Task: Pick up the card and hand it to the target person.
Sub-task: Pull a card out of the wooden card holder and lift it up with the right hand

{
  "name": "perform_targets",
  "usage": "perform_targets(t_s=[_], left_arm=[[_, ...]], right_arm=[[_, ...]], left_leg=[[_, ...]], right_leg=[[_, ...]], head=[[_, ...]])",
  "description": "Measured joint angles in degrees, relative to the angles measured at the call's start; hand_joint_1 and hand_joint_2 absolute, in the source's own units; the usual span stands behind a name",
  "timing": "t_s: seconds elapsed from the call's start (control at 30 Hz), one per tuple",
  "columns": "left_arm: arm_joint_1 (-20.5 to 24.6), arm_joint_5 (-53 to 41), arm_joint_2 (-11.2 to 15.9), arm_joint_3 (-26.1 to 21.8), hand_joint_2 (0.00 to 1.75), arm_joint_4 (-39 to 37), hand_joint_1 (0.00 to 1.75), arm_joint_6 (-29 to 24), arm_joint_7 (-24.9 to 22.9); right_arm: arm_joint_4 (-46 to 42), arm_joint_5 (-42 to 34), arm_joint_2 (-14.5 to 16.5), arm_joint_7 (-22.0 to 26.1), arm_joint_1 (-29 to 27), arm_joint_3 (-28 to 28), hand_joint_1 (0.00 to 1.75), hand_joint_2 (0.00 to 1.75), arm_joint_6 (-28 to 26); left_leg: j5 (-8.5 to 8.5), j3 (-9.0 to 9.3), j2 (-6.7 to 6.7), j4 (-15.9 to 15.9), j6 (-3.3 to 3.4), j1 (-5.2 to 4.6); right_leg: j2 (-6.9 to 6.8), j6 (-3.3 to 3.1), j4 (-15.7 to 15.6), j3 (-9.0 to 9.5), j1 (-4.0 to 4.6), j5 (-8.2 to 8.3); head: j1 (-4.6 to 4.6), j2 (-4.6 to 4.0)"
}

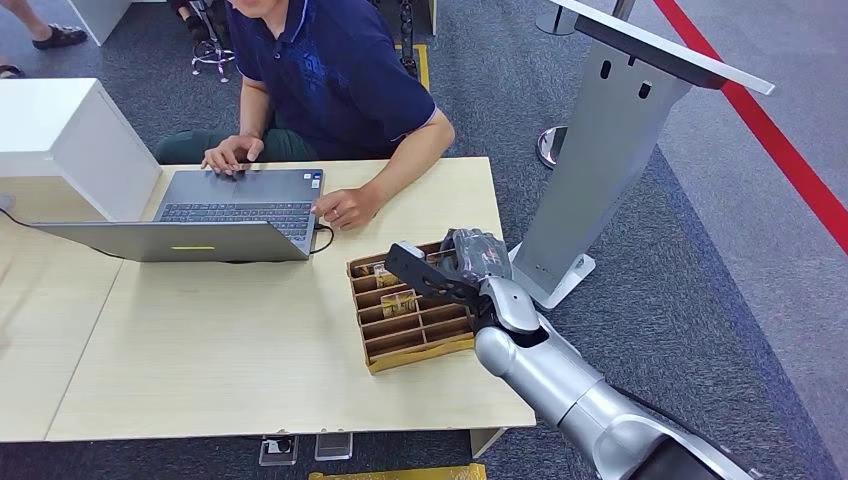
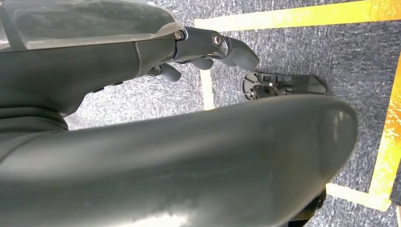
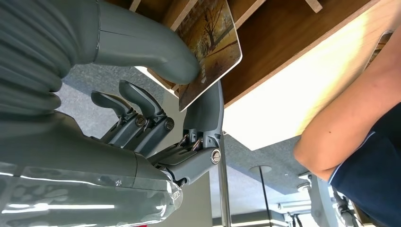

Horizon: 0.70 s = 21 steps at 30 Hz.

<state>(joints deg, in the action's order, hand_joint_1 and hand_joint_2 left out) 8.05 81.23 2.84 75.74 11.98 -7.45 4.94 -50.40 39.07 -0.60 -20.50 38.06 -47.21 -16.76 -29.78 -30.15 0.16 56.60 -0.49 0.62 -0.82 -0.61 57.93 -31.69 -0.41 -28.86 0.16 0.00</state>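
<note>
Card with an autumn-tree picture, no legible writing, is pinched by the right hand over the wooden tray near the table's right edge.

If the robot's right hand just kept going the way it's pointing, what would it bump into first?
Probably the laptop, though depth is unclear. The right hand, pinching a card above the wooden organizer, points across the table toward it and the person's forearm.

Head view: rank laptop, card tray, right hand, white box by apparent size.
1. Laptop, the widest by far.
2. White box, cut off at the picture's left edge, so its rank is unsure.
3. Card tray.
4. Right hand, smallest, though it hangs over the tray nearer the camera, so this gap is unsure.
</note>
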Motion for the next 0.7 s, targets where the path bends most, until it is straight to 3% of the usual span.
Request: perform_targets(t_s=[0.4,0.7], left_arm=[[0.2,0.1,0.0,0.0,0.0,0.0,0.0,-0.1,-0.4],[0.2,0.4,0.0,0.0,0.0,0.0,0.0,0.1,0.1]], right_arm=[[-4.7,1.6,-0.7,-2.5,0.2,0.6,1.75,1.75,0.6],[-12.8,1.7,-0.9,-4.2,4.9,1.2,1.75,1.75,1.3]], left_leg=[[0.0,-0.02,0.01,0.0,0.0,0.0],[0.02,0.0,0.02,0.0,-0.03,0.0]], right_leg=[[0.01,0.0,0.0,-0.01,0.0,0.0],[0.01,-0.01,0.0,-0.01,0.0,0.01]], head=[[0.0,0.0],[-0.03,0.0]])
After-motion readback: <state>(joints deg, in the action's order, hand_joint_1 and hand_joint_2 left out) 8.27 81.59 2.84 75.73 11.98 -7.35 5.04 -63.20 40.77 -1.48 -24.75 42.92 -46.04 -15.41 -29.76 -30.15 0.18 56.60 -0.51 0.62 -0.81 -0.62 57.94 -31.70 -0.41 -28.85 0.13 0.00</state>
